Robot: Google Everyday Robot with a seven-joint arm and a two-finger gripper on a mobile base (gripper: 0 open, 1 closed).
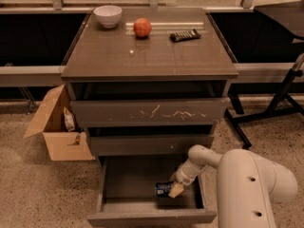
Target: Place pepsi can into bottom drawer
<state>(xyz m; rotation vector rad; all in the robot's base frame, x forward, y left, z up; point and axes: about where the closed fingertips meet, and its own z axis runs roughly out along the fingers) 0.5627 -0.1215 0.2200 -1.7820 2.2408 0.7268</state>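
In the bottom drawer (128, 182), the gripper (176, 189) meets the pepsi can (163, 188); its hold I cannot tell. Release low, withdraw straight up.

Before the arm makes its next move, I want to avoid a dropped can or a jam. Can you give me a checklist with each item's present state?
1. The bottom drawer is pulled open: ok.
2. The pepsi can is inside that drawer, toward its right front: ok.
3. The gripper is down in the drawer, right beside the can: ok.
4. The can rests on the drawer floor rather than hanging above it: cannot tell.
5. The middle drawer is pushed in and does not hang over the can: ok.
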